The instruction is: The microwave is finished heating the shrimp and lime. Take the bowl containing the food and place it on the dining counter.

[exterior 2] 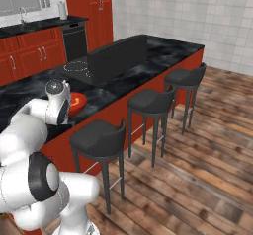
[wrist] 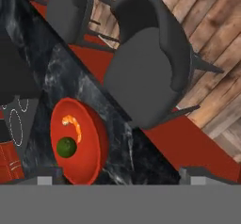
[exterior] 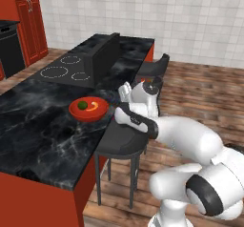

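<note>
The red-orange bowl (exterior: 76, 112) rests on the black marble dining counter (exterior: 38, 130), close to its stool-side edge. Inside it lie the dark green lime (exterior: 82, 105) and the orange-pink shrimp (exterior: 96, 107). My gripper (exterior: 123, 93) hovers just right of the bowl, over the counter's edge, open and holding nothing. In the hand view the bowl (wrist: 89, 145) sits at lower left with the lime (wrist: 66, 147) and shrimp (wrist: 73, 124), off to the left of my gripper (wrist: 122, 177). In the right base view the bowl (exterior 2: 79, 102) peeks out behind my wrist. The microwave is out of view.
A dark stool (exterior: 121, 142) stands right under my hand, with two others (exterior 2: 148, 99) further along the counter. A cooktop (exterior: 62, 69) and a dark raised panel (exterior: 106, 54) lie beyond the bowl. Wood floor (exterior 2: 197, 170) spreads to the right.
</note>
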Motion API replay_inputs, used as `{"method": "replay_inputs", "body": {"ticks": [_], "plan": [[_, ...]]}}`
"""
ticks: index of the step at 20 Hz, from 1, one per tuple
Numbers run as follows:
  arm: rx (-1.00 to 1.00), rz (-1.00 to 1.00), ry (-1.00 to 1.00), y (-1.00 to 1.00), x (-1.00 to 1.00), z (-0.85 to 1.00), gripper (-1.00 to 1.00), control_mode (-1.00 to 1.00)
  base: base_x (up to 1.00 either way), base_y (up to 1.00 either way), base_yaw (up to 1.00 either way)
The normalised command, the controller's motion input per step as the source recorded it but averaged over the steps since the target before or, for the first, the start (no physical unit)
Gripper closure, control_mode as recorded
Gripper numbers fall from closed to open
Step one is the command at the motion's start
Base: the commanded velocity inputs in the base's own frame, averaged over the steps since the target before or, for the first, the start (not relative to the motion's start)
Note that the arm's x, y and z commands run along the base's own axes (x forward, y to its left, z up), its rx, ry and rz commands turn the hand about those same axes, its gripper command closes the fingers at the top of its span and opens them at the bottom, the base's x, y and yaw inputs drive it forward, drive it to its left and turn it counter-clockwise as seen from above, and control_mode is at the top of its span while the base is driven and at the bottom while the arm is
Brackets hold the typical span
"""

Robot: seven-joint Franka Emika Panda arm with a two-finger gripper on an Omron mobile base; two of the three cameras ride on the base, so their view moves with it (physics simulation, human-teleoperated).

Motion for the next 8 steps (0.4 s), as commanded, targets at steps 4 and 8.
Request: {"method": "replay_inputs", "body": {"ticks": [4,8], "plan": [[0.05,-0.24,-0.01,-0.65,-1.0,1.0,-1.0,-1.0,0.0,0.0,0.0],[0.01,-0.22,0.0,-0.56,-1.0,1.0,-1.0,-1.0,0.0,0.0,0.0]]}}
